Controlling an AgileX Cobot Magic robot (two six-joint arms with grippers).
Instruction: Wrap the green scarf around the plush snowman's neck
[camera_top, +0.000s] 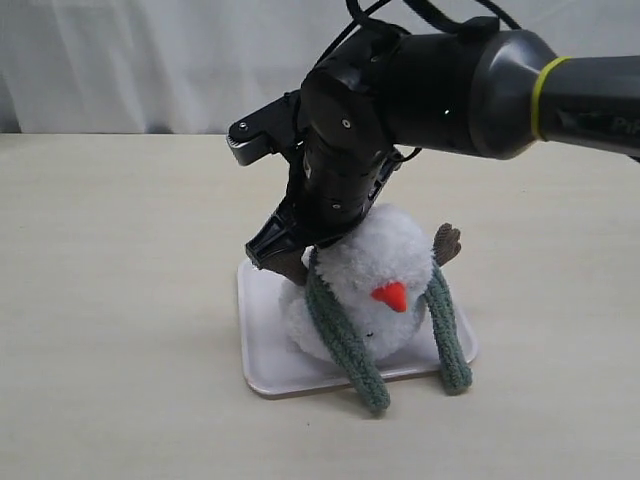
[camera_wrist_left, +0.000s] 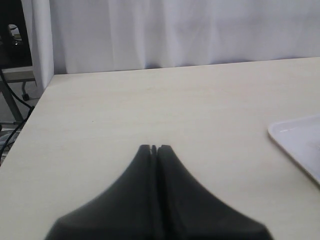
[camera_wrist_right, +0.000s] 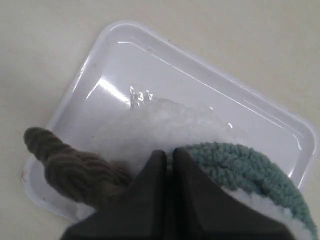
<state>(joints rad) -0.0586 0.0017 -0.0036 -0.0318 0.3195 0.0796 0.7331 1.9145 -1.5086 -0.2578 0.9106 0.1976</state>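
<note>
The plush snowman (camera_top: 385, 262) leans on a white tray (camera_top: 262, 350), orange nose to the front. The green scarf (camera_top: 345, 340) lies over its neck from behind, and both ends hang down the front onto the table. My right gripper (camera_top: 280, 250) reaches down behind the head, beside a brown twig arm (camera_wrist_right: 70, 165). In the right wrist view this gripper (camera_wrist_right: 169, 154) is shut, and the scarf (camera_wrist_right: 250, 170) is pinched between the fingertips. My left gripper (camera_wrist_left: 154, 148) is shut and empty over bare table, away from the snowman.
The tray's corner (camera_wrist_left: 300, 140) shows at the side of the left wrist view. A white curtain (camera_top: 150, 60) hangs behind the light wooden table (camera_top: 120, 300). The right arm's dark bulk (camera_top: 450, 80) hangs over the snowman.
</note>
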